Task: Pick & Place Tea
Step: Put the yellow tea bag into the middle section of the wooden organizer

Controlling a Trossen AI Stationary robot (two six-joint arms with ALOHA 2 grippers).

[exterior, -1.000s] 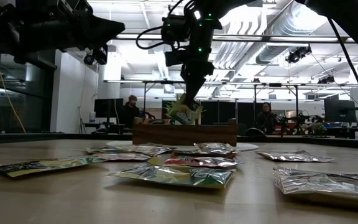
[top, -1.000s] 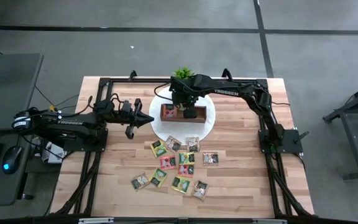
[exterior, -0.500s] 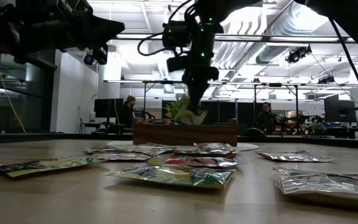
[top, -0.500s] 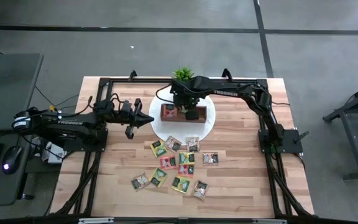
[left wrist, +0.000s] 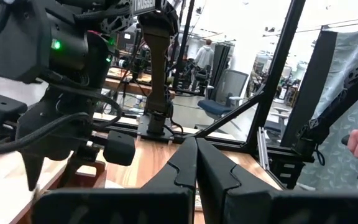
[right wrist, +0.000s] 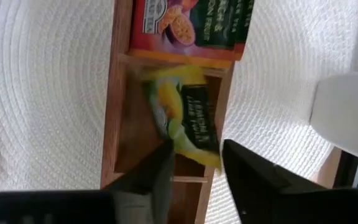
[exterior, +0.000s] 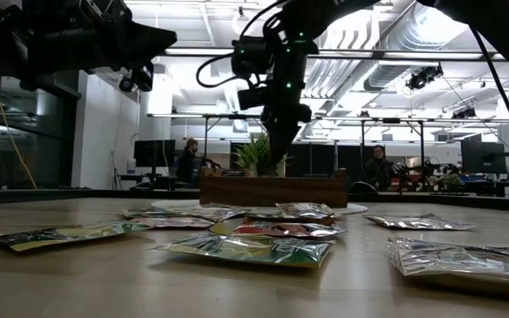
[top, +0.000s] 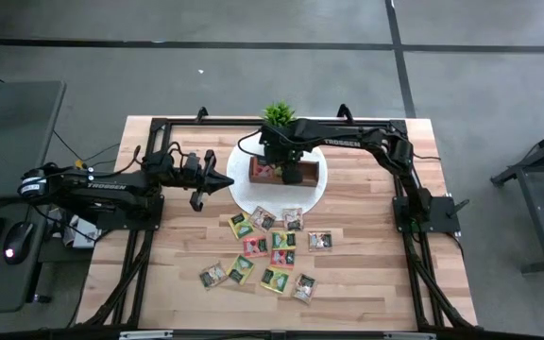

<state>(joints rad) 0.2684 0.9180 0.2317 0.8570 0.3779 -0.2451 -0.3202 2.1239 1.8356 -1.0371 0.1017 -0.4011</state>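
A brown wooden tray (top: 302, 173) stands on a round white mat (top: 321, 189) at the table's far middle. My right gripper (right wrist: 194, 168) is over the tray, pointing down, fingers open. A yellow tea sachet (right wrist: 188, 115) lies in the tray's middle compartment, with its near end between my fingertips. A red sachet (right wrist: 185, 25) lies in the neighbouring compartment. Several more sachets (top: 272, 250) lie flat on the wood nearer the front. My left gripper (top: 223, 181) hovers shut, just left of the mat.
A small green potted plant (top: 278, 113) stands right behind the tray. A black frame (top: 159, 127) runs round the table's edges. The loose sachets (exterior: 246, 247) fill the table's middle. Bare wood lies to the left and right of them.
My right gripper has gone down toward the tray and a little toward the table's right edge. The yellow sachet that hung at its fingertips above the tray has gone down behind the tray's wall. The tray has slid slightly toward the right edge.
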